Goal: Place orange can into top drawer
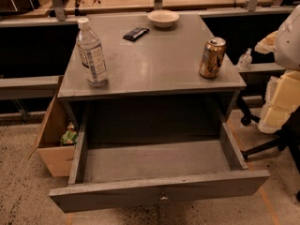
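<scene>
**Can upright on the desk, drawer standing open**

The orange can (212,57) stands upright near the right front corner of the desk (150,69), well apart from the clear water bottle (92,55) on the left side. It looks like thin metal: stiff enough across its middle but easily dented, smooth and probably slippery. Whether it is full or empty I cannot tell, so its weight is uncertain. A side grip around the mid-body, below the silver rim, seems safest.

The top drawer (159,195) is pulled fully out below the desk edge, and nothing shows inside it. A white bowl (163,18) at the back looks empty. The cardboard box (52,149) on the left holds a small green item.

The gripper (281,102) hangs at the right edge, clear of the can; its jaws are spread wide.
</scene>
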Controlling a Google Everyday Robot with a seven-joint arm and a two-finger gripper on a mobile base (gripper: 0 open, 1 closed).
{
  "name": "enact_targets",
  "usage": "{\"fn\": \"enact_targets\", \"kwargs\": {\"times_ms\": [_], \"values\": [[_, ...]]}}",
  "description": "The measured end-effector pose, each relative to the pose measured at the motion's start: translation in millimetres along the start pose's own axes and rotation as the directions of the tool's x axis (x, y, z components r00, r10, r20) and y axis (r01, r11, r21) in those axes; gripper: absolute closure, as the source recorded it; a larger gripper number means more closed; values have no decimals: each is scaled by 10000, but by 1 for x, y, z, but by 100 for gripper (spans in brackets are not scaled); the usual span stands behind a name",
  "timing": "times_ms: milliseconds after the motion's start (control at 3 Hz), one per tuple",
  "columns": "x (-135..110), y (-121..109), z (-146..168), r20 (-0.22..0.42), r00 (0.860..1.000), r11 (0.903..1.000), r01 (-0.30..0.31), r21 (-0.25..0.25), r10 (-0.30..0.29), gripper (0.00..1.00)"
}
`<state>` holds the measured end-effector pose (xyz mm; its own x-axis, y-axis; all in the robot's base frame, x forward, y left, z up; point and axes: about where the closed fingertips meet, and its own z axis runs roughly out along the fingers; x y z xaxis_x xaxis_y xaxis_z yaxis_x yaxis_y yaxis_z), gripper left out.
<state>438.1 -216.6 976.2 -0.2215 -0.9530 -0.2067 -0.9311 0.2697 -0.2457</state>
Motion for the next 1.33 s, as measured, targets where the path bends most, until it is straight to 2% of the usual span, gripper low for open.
{"fn": "enact_targets", "kwargs": {"times_ms": [333, 667, 1000, 1333], "values": [[0, 0, 0, 2, 10000, 10000, 0, 2, 0, 0], [-6, -16, 11, 741, 9969, 9992, -299, 273, 278, 0], [-19, -45, 30, 2002, 9750, 9932, -1076, 446, 966, 0], [-31, -70, 44, 3571, 9224, 9832, -1758, 498, 1469, 0]]}}
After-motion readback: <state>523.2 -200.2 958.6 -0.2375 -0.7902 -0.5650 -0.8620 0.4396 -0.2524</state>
